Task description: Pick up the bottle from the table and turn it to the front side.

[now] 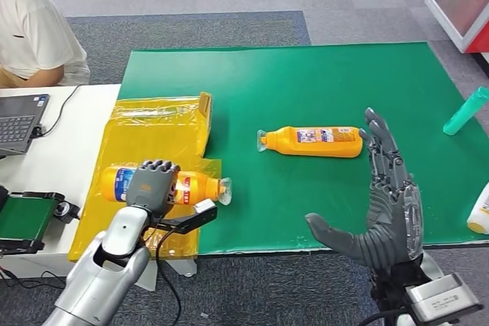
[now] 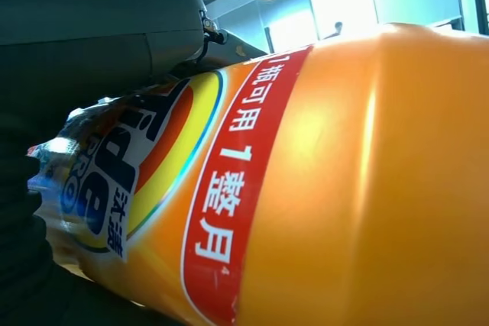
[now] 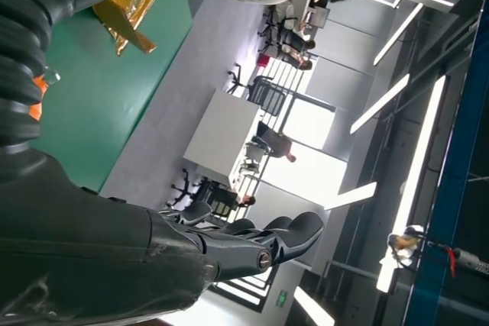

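The orange plastic detergent bottle (image 1: 173, 186) sits lower left in the head view, grasped sideways by the left hand (image 1: 151, 185) over crinkled yellow plastic packaging (image 1: 156, 131), likely for turning. A second orange bottle (image 1: 314, 141) lies mid-frame on the green tabletop (image 1: 323, 82). The right hand (image 1: 383, 204) hovers released, fingers spread.

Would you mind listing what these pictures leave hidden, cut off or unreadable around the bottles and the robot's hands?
- Held orange bottle: in the head view the left hand covers its middle; the left wrist view cuts off its cap.
- Second orange bottle on the green mat: label print too small in the head view.
- White bottle and teal bottle: cut off by the head view's right edge.
- Right hand: its palm faces away.
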You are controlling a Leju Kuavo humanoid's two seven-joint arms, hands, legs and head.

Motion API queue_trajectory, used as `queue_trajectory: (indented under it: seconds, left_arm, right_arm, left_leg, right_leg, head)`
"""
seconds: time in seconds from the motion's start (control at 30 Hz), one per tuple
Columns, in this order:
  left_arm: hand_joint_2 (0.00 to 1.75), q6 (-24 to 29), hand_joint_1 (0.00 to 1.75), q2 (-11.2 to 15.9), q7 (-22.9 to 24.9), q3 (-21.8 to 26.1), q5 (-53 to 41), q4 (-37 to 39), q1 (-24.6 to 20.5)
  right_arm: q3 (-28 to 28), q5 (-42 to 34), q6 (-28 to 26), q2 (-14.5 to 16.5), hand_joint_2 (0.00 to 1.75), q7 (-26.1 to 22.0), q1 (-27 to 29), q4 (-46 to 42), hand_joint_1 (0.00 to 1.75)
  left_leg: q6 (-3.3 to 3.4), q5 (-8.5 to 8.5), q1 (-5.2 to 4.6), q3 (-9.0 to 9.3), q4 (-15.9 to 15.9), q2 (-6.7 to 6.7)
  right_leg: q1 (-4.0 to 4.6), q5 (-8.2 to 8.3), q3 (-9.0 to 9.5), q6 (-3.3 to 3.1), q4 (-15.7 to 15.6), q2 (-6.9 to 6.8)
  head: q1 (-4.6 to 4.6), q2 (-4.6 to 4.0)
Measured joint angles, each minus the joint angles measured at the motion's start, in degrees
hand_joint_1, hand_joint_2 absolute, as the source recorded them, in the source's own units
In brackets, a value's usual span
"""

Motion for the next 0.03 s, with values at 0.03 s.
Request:
queue_trajectory:
  seconds: [0.03]
  left_arm:
    - [1.75, 0.00, 1.75, -0.04, 0.00, 0.00, 0.00, 0.06, -0.01]
  right_arm:
    - [0.00, 0.00, 0.00, 0.00, 1.75, 0.00, 0.00, 0.00, 0.00]
  left_leg:
    - [0.00, 0.00, 0.00, 0.00, 0.00, 0.00]
  right_leg:
    - [0.00, 0.00, 0.00, 0.00, 0.00, 0.00]
  head:
    - [0.00, 0.00]
